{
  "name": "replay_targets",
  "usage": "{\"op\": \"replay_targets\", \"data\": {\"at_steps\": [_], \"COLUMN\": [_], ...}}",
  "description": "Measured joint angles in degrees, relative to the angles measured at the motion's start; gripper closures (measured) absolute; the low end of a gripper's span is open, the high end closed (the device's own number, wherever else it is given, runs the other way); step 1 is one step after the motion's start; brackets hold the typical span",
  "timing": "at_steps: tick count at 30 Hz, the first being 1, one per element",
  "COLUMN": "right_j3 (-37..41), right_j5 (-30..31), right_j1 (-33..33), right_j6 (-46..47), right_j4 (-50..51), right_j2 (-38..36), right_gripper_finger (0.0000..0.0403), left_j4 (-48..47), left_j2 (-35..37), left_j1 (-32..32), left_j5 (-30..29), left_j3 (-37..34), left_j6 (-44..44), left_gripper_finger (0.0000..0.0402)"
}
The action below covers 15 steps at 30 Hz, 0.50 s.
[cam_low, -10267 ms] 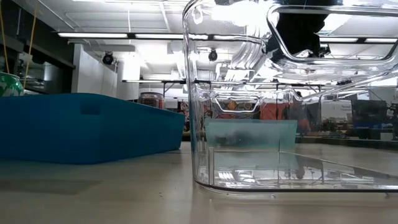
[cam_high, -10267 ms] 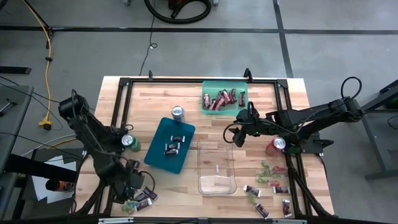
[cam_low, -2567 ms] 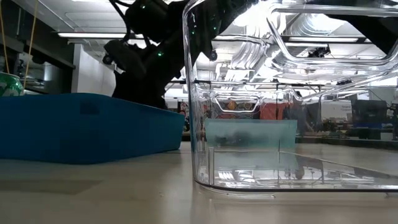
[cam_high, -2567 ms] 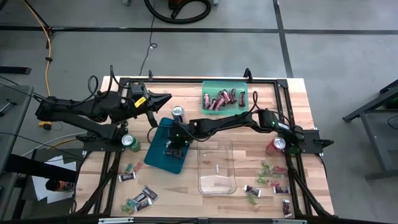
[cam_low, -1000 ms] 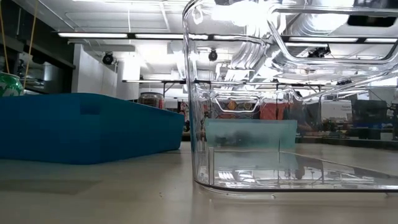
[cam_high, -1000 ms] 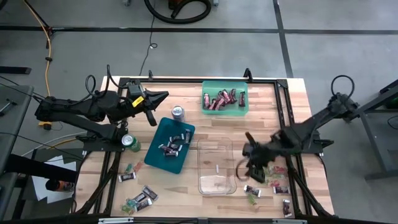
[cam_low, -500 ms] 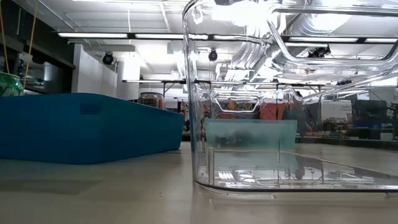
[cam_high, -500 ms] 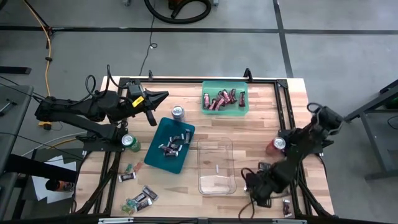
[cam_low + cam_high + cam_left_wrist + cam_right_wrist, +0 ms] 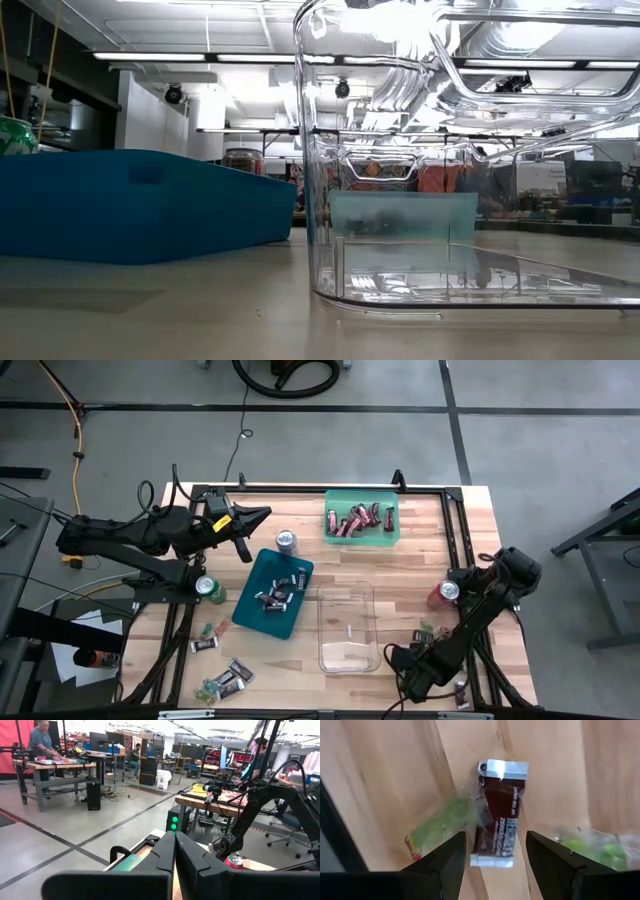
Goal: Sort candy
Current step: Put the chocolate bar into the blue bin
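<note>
Spanning a grey workshop floor, wooden table (image 9: 400, 565), candy-strewn.

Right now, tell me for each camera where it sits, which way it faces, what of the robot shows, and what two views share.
High view: overhead, looking straight down on the table; both arms show.
Low view: at table height, level across to the blue bin and clear bin; no arm shows.
Left wrist view: on the raised left arm, facing the room; the left claw is shut.
Right wrist view: facing down; the open right claw straddles a dark brown bar.
Shared: the high view also shows the clear bin.
</note>
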<state>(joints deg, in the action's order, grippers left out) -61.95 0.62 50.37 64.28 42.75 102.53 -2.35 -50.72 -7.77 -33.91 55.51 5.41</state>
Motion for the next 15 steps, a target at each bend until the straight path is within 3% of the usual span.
{"op": "replay_targets", "data": {"at_steps": [9,12,15], "right_j3": [-0.3,-0.3,-0.3], "right_j5": [-1.1,-1.7,-2.5], "right_j1": [0.0,-0.1,-0.4], "right_j6": [0.3,0.2,0.2], "right_j4": [-0.2,-0.1,0.5], "right_j2": [4.4,4.5,4.5], "right_gripper_finger": [0.0210,0.0253,0.0339], "left_j4": [-0.2,-0.5,-0.9], "left_j2": [0.0,0.0,0.0], "left_j1": [0.0,0.0,0.0], "left_j5": [0.0,0.0,0.0], "left_j3": [0.0,0.0,0.0], "left_j6": [0.0,0.0,0.0], "left_gripper_finger": [0.0402,0.0402,0.0401]}}
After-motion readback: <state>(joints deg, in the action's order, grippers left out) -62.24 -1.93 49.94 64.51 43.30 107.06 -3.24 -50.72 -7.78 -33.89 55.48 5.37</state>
